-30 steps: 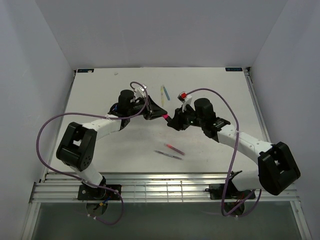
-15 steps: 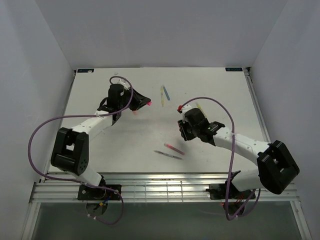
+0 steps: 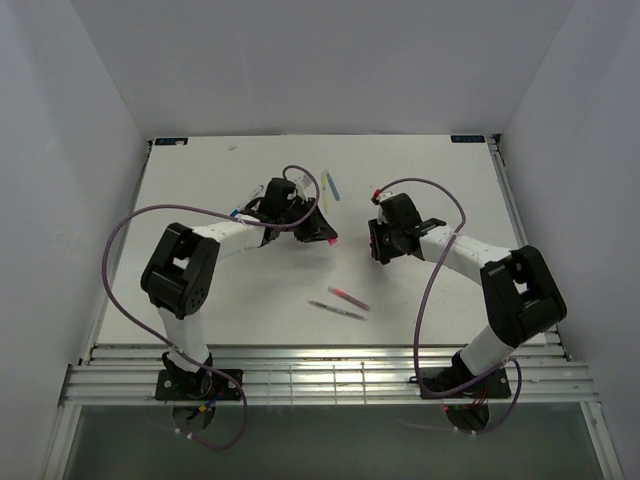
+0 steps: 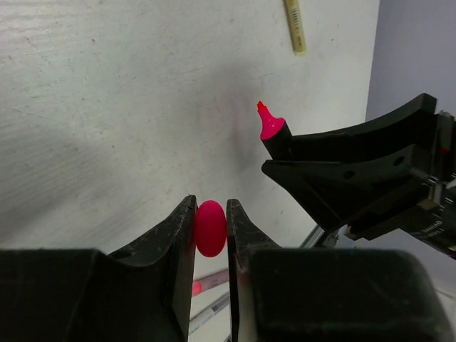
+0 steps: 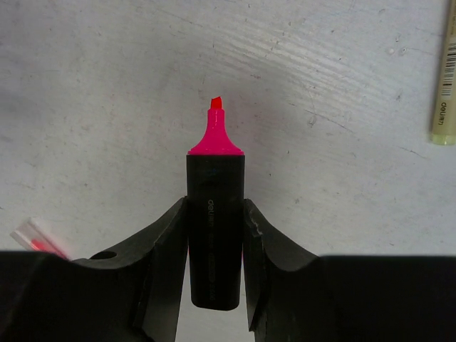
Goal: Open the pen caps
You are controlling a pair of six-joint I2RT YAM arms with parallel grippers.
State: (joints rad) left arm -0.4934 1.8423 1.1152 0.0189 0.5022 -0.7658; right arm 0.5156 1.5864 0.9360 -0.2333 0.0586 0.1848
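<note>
From above we see both arms bent inward over the white table (image 3: pixel 200 185). The left gripper (image 3: pixel 324 236) shows a pink cap (image 3: pixel 330 240) at its tip; the right gripper (image 3: pixel 374 244) sits near it, apart (its grasp is too small to read). Nearer us lie a pink pen (image 3: pixel 350 298) and a grey pen (image 3: pixel 337 310); farther back, a yellow pen (image 3: pixel 324 185) just beside a blue pen (image 3: pixel 333 188).
</note>
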